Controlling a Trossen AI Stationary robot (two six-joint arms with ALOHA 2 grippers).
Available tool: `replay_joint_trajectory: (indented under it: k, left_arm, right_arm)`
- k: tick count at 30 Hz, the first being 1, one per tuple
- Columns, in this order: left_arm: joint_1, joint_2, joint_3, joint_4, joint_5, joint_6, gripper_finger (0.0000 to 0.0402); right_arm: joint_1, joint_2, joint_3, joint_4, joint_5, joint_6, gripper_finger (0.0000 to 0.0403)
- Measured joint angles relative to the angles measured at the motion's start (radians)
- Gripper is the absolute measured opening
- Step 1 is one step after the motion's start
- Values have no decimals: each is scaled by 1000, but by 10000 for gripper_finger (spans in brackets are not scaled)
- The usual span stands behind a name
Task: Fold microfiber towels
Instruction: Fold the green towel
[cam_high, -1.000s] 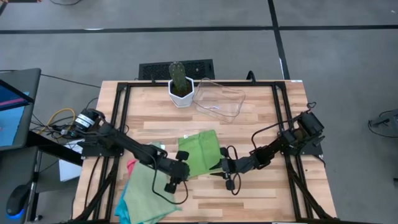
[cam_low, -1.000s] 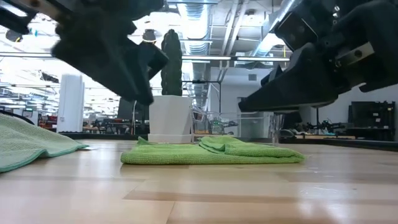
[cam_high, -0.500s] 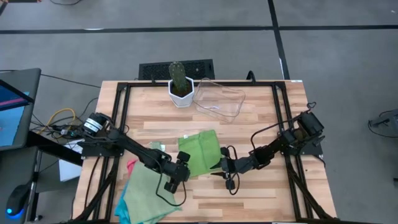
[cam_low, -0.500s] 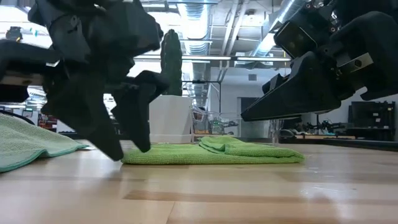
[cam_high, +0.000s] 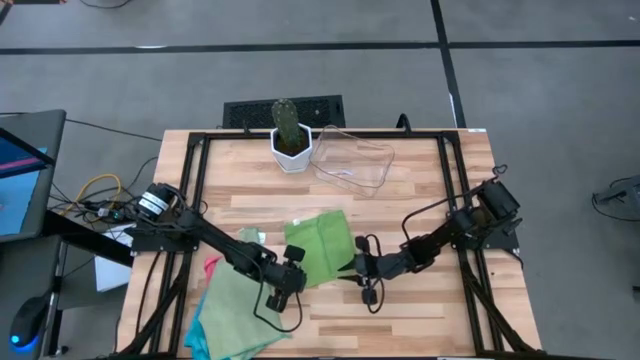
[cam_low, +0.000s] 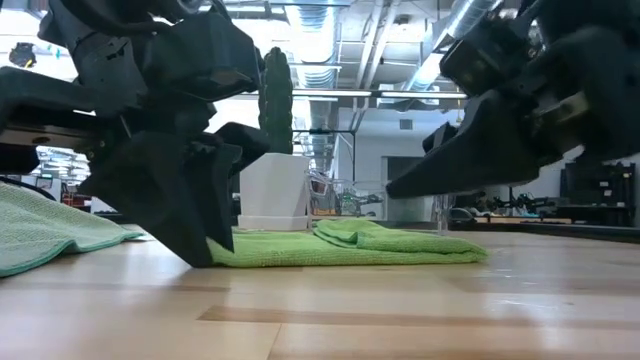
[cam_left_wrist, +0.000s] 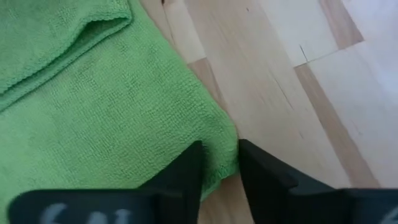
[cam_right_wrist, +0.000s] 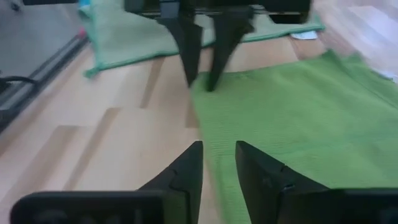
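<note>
Reaching in from both sides, two dark robot arms work on a green towel (cam_high: 320, 245) lying flat near the middle of a wooden table (cam_high: 420, 200). One part of this towel is already doubled over, leaving a raised fold along its right half.

The left gripper (cam_high: 290, 277) is down at the towel's near left corner. Its fingers (cam_left_wrist: 189, 168) stand narrowly apart on either side of the corner's edge, close to pinching it; I cannot tell whether they have a firm hold yet. The right gripper (cam_high: 358, 266) hovers at the towel's near right edge, fingers (cam_right_wrist: 186, 171) slightly parted, holding nothing, tips just above the cloth.

More towels (cam_high: 225, 310) lie in a loose heap at the table's near left corner: pale green on top, with turquoise and pink edges showing underneath. A potted cactus (cam_high: 289, 135) and a clear plastic tray (cam_high: 352, 160) stand at the far edge, well apart from the work.

What could go wrong: the left fingers sit at the very tip of the corner, so the thin cloth could slip free once lifted. If only one side gets a grip, the towel may drag and skew, spoiling the fold. The right fingers, coming down low, might push the edge into a bunch instead of catching it.
</note>
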Motion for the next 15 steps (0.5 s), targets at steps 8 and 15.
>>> replay_joint_trajectory:
  k: [8, 15]
  left_arm:
    - [0, 2, -1, 7, -18, 11, 38]
    - [0, 3, -2, 8, -19, 11, 34]
  right_arm:
    - [-11, 81, 46, 8, 3, -9, 45]
    - [-26, 143, 83, 8, 1, -25, 13]
